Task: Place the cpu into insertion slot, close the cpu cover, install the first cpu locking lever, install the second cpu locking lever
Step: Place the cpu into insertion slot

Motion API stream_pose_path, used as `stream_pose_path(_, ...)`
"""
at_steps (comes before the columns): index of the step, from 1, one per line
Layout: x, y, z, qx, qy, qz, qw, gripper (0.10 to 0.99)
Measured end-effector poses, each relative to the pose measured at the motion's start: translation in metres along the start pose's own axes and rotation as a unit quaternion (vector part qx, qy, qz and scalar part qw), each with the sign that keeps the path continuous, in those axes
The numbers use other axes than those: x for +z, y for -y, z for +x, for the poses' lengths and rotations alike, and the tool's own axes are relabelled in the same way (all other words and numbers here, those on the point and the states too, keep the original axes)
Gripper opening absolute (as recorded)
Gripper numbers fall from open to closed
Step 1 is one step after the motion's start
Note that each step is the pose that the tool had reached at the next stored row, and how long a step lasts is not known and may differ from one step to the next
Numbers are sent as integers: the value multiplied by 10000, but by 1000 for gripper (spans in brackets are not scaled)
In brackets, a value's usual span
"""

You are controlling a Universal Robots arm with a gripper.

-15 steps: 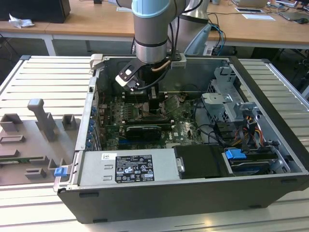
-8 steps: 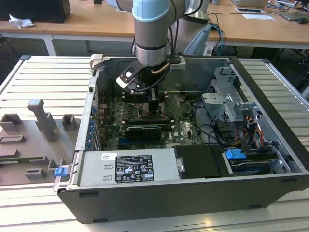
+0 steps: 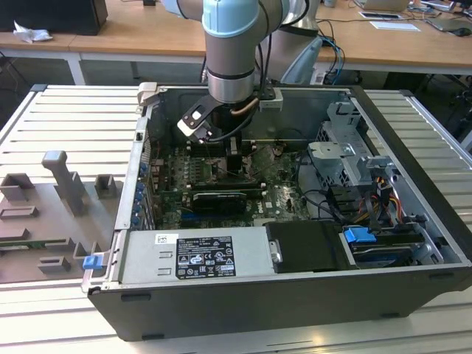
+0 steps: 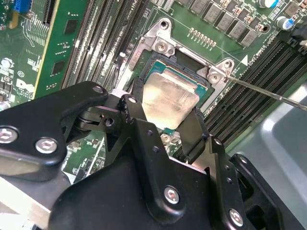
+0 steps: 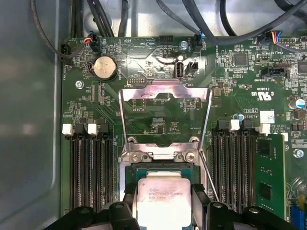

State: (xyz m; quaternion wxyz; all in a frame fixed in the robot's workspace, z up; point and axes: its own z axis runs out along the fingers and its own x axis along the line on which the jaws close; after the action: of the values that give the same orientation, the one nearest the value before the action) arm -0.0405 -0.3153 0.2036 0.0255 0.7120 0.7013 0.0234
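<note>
The cpu [image 5: 164,197], a flat square chip with a pale metal top, sits between the two black fingers [image 5: 128,203] of my gripper [image 5: 164,203], which is shut on its opposite edges. In the second wrist view the cpu [image 4: 170,101] lies level in or just above the insertion slot [image 4: 147,58], inside its metal rim; I cannot tell whether it is fully seated. The cpu cover [image 5: 165,90], a metal frame with a square window, stands swung open behind the slot. A thin locking lever [image 4: 261,89] sticks out beside the socket. In the exterior view my gripper [image 3: 234,161] reaches down inside the computer case.
Long black memory slots [image 5: 88,167] flank the socket on both sides. A green card [image 5: 268,177] stands beyond one bank. The case walls [image 3: 413,147], a drive cage [image 3: 346,151], cables [image 3: 369,206] and the power supply [image 3: 195,254] ring the motherboard.
</note>
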Motion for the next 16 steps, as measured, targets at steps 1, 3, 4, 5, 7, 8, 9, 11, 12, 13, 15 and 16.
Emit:
stream_pose_path(1, 4, 0, 0, -5, 0, 0, 10000, 541)
stream_pose_path(3, 16, 1, 1, -11, -1, 0, 10000, 541)
stream_pose_path(4, 22, 1, 1, -13, -1, 0, 10000, 541)
stream_pose_path(5, 32, 2, 1, -14, -1, 0, 10000, 541)
stream_pose_path(7, 33, 3, 0, -15, 0, 1, 10000, 541)
stream_pose_path(8, 34, 3, 1, -15, 0, 1, 10000, 541)
stream_pose_path(9, 35, 3, 1, -15, -1, 0, 10000, 541)
stream_pose_path(11, 36, 3, 1, -15, -1, 0, 10000, 541)
stream_pose_path(12, 37, 3, 1, -15, -1, 0, 10000, 541)
stream_pose_path(13, 38, 2, 1, -15, -1, 0, 10000, 616)
stream_pose_path(15, 39, 2, 12, -13, -7, 0, 10000, 616)
stream_pose_path(16, 39, 2, 18, -14, -9, 0, 10000, 616)
